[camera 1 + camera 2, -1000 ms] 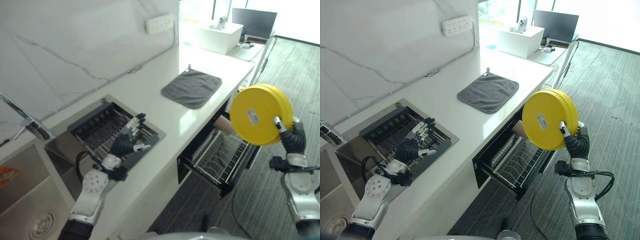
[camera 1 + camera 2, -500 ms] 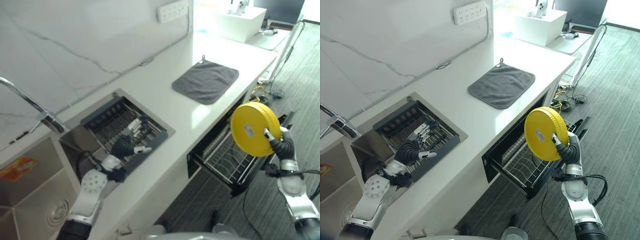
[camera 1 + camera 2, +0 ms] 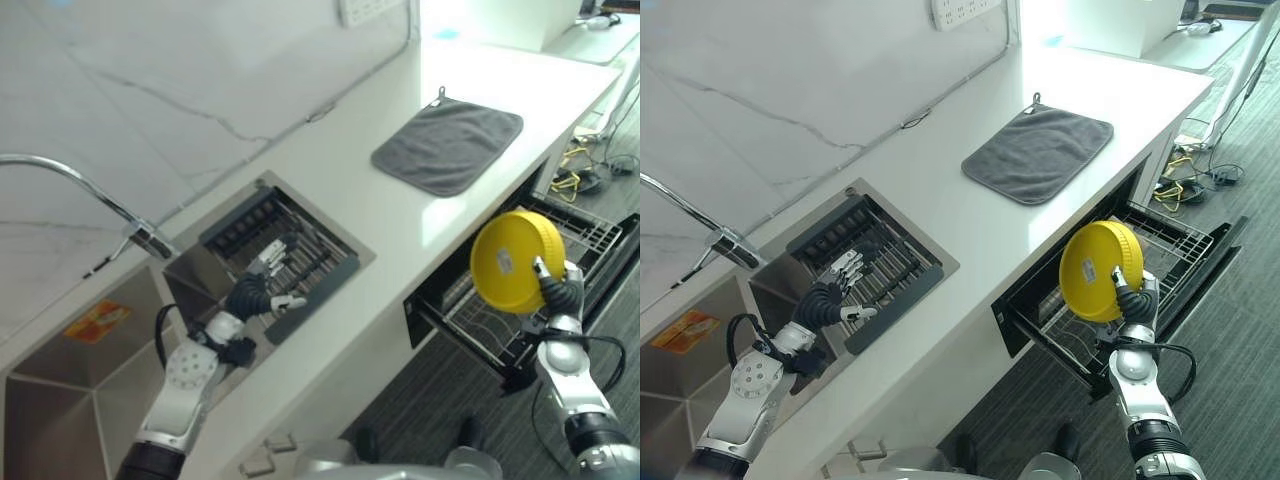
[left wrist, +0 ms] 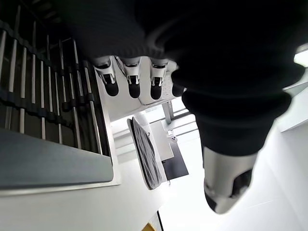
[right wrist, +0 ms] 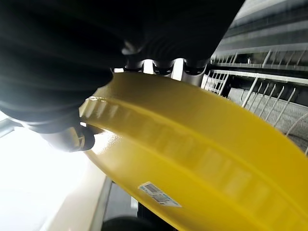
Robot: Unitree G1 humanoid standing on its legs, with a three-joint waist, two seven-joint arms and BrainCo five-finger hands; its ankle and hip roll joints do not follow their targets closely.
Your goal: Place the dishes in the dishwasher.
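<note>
The right hand (image 3: 1129,298) has brought 1 round yellow plastic dish (image 3: 1098,270) down, fingers clamped on its rim, just above the 1 pulled-out wire dishwasher rack (image 3: 1175,240); lowering in looks next. Beyond, the left hand (image 3: 826,299), fingers loosely apart, hovers over 1 dark slatted sink rack (image 3: 895,268). Further, 1 grey square cloth (image 3: 1040,152).

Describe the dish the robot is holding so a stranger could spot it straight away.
Find the long white counter, then the open dishwasher with its wire rack pulled out below the counter's front edge. Over that rack, the right hand holds a round plate on edge. It is the largest bright yellow thing here, with a small white sticker on its underside.
</note>
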